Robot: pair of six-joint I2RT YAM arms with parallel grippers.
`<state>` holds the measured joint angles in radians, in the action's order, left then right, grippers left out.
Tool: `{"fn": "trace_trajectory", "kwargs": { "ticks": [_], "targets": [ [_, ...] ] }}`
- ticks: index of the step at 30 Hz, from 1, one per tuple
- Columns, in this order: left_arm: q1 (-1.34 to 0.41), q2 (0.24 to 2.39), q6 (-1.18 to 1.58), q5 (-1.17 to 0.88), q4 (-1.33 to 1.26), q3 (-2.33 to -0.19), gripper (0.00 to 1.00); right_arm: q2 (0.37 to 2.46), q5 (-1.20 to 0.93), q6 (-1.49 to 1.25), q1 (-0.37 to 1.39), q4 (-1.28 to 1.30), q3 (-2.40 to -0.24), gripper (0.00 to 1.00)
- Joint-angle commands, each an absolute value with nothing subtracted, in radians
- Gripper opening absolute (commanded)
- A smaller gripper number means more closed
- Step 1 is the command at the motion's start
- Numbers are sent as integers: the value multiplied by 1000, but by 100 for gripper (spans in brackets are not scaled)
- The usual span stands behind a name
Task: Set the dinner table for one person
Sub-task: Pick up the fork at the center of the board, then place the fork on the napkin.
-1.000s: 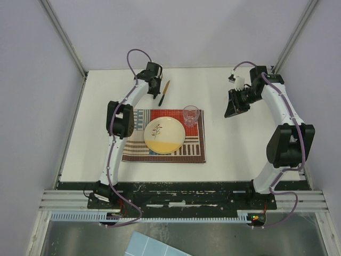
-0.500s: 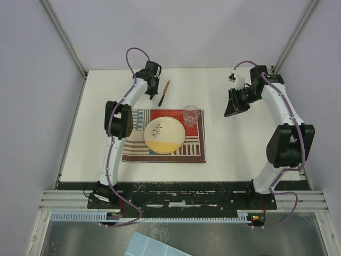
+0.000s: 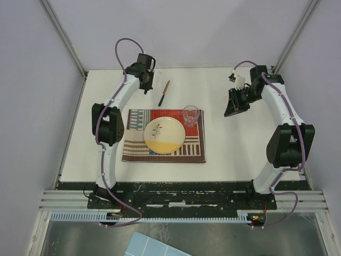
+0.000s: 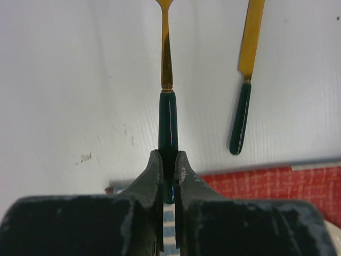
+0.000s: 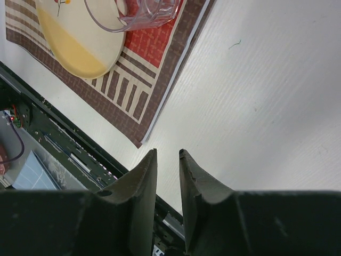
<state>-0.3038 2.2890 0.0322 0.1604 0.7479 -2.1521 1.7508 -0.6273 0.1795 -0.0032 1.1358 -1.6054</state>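
Note:
My left gripper (image 4: pixel 168 154) is shut on the dark green handle of a gold utensil (image 4: pixel 167 114) whose head runs off the top of the left wrist view. A matching gold knife (image 4: pixel 245 80) lies on the white dinner table (image 4: pixel 64 80) to its right. In the top view my left gripper (image 3: pixel 145 80) is toward the back of the table, left of the knife (image 3: pixel 164 93). My right gripper (image 5: pixel 168 152) hovers empty over bare table, jaws slightly apart. It shows at the far right in the top view (image 3: pixel 230 112).
A striped placemat (image 3: pixel 194 146) lies mid-table with a cream plate (image 3: pixel 164 134) and a clear glass (image 3: pixel 191 114) on it. Its red edge (image 4: pixel 266 184) shows under my left gripper. The right wrist view shows the plate (image 5: pixel 74 37), the glass (image 5: pixel 141 13) and the table's front rail (image 5: pixel 64 154).
My left arm has swung toward the far left corner, away from the knife. The knife, plate, glass and right arm have not moved.

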Motion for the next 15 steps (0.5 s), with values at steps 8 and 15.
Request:
{"fn": "trace_trajectory", "kwargs": {
  "ticks": [8, 15],
  "targets": [
    [-304, 1896, 67, 201, 673, -1618, 3, 1688, -649, 160, -11, 1113, -1618, 31],
    [-327, 1630, 113, 260, 567, -1317, 3, 1665, -665, 150, -9, 1113, -1611, 31]
  ]
}}
